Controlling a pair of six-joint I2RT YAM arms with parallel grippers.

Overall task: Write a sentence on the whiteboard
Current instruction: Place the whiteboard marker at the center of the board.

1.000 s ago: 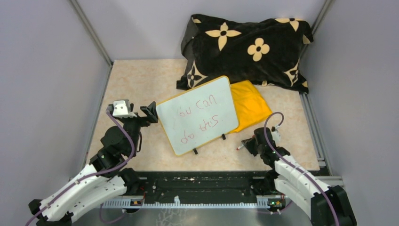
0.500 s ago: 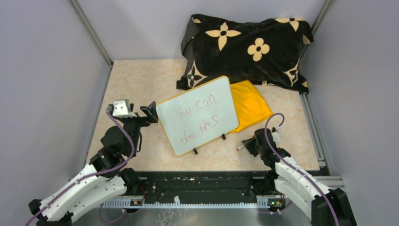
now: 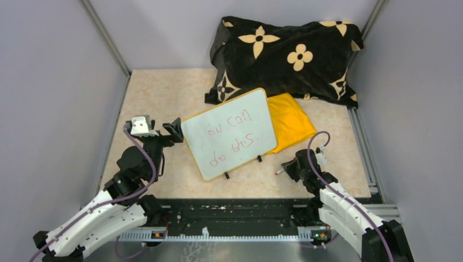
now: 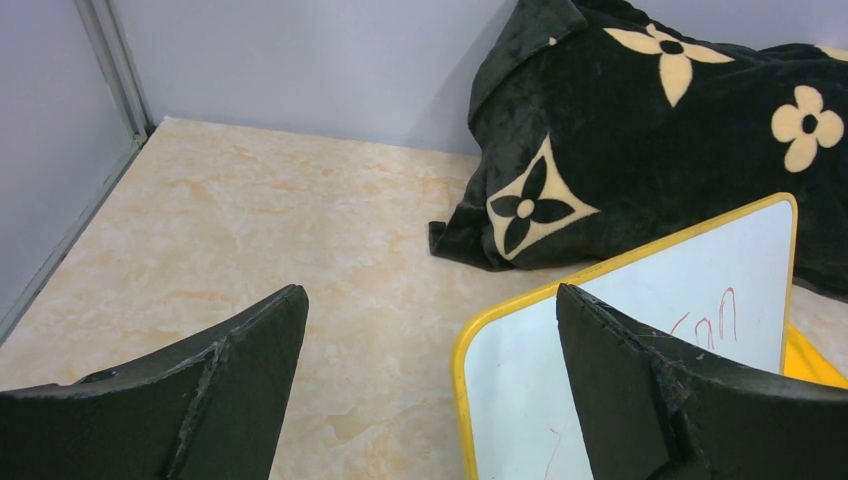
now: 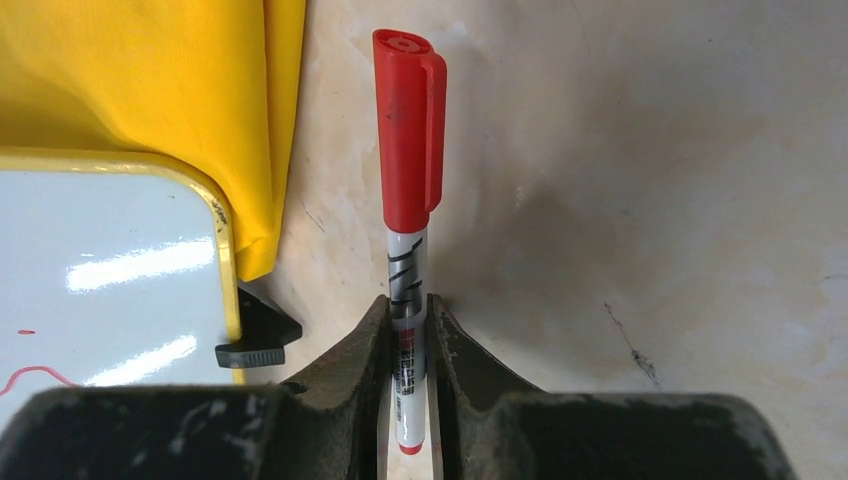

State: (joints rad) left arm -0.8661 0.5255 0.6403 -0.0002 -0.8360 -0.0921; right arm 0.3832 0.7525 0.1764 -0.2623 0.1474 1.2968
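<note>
The whiteboard (image 3: 229, 139) lies tilted in the middle of the table, yellow-rimmed, with the sentence (image 3: 232, 136) in red on two lines. My left gripper (image 3: 159, 128) is open at the board's left edge. In the left wrist view its fingers (image 4: 430, 300) straddle the board's corner (image 4: 640, 340), holding nothing. My right gripper (image 3: 288, 165) sits low on the table, right of the board. In the right wrist view its fingers (image 5: 408, 305) press on the barrel of a capped red marker (image 5: 410, 150), which points away along the tabletop.
A black pillow with cream flowers (image 3: 284, 54) fills the back right. A folded yellow cloth (image 3: 292, 120) lies under the board's right side, and shows again in the right wrist view (image 5: 150, 80). A black clip foot (image 5: 255, 335) juts from the board's near edge. Grey walls enclose the table.
</note>
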